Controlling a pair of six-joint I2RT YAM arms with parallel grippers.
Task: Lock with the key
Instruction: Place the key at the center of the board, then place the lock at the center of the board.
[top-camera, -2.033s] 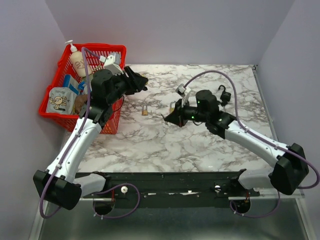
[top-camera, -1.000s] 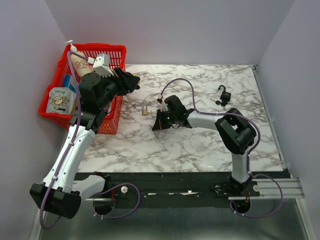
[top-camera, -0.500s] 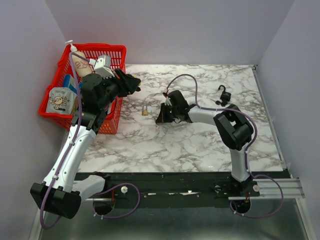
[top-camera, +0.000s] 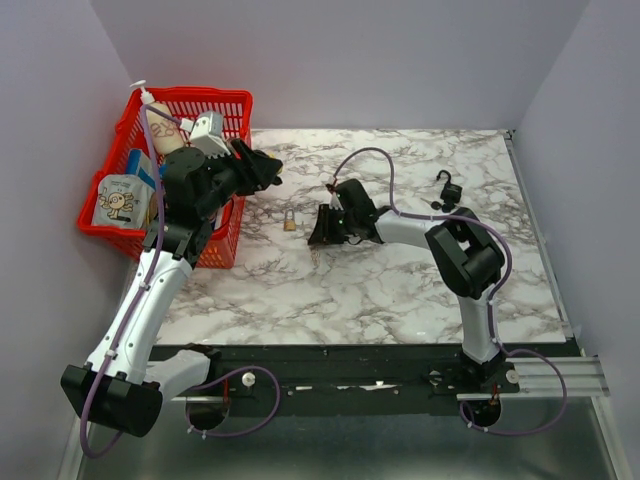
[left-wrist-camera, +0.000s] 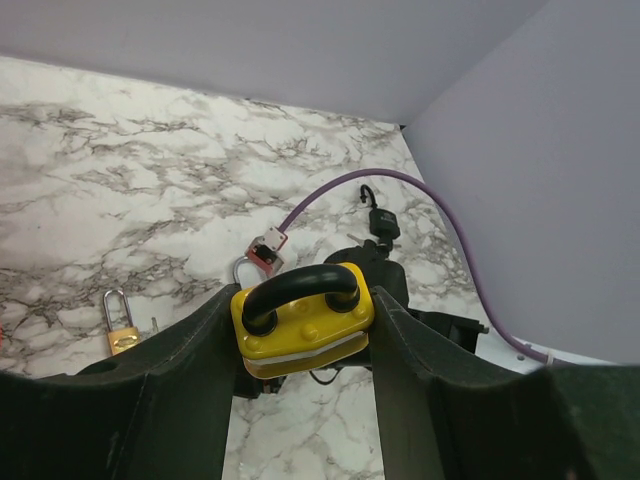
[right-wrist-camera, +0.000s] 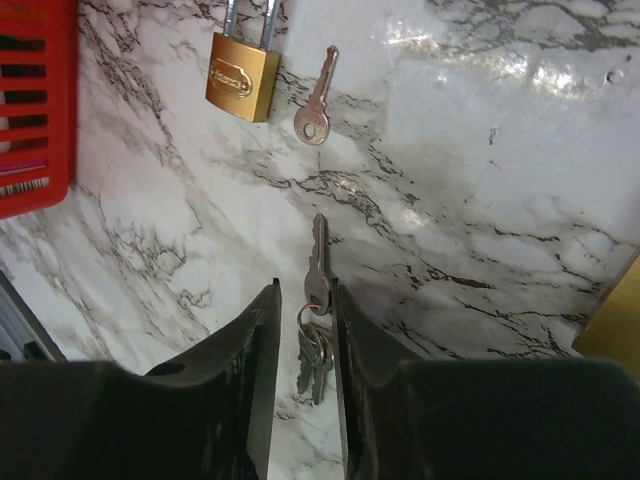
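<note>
My left gripper is raised beside the basket and shut on a yellow padlock with a black shackle, held by its sides. My right gripper is low on the marble table. Its fingers are nearly together and straddle a bunch of silver keys lying on the table. The top key touches the right finger, with a thin gap on the left. A small brass padlock and a loose key lie just beyond the fingertips.
A red basket of bottles and packets stands at the back left. A black padlock lies at the back right. Another brass lock sits at the right edge of the right wrist view. The table's far edge meets the wall.
The right arm has swung left and folded, bringing its gripper down over the keys. In the last half second it has moved a little and its fingers have begun to open. The left gripper drew back slightly towards the basket with the padlock.
</note>
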